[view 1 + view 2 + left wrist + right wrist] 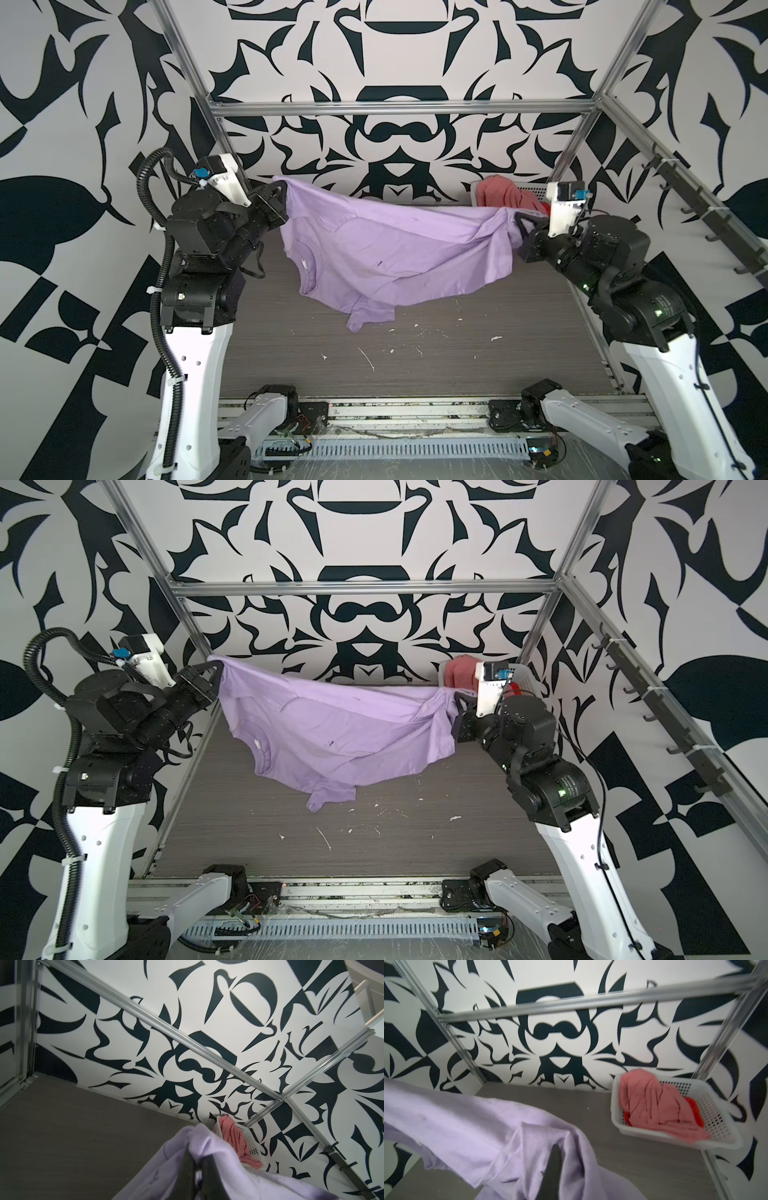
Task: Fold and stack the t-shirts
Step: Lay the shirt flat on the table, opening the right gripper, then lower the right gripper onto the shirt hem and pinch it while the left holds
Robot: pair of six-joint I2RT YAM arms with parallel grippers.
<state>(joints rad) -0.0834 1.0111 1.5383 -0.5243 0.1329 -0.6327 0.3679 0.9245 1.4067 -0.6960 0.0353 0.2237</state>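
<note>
In both top views the lavender t-shirt (386, 257) (332, 729) hangs spread in the air between my two arms, above the grey table (415, 365). Its neck label faces the camera and a sleeve dangles lowest. My left gripper (279, 187) (196, 1153) is shut on one upper corner of the shirt. My right gripper (519, 220) (556, 1149) is shut on the bunched cloth at the other end, and only one dark finger (555, 1167) shows through the folds. A salmon-pink t-shirt (652, 1105) lies crumpled over a red one (693, 1107) in the basket.
The white perforated basket (716, 1118) (534, 191) stands at the table's far right corner, just behind my right wrist. Aluminium frame posts and a cross rail (399, 109) edge the table. A row of dark hooks (706, 216) runs along the right rail.
</note>
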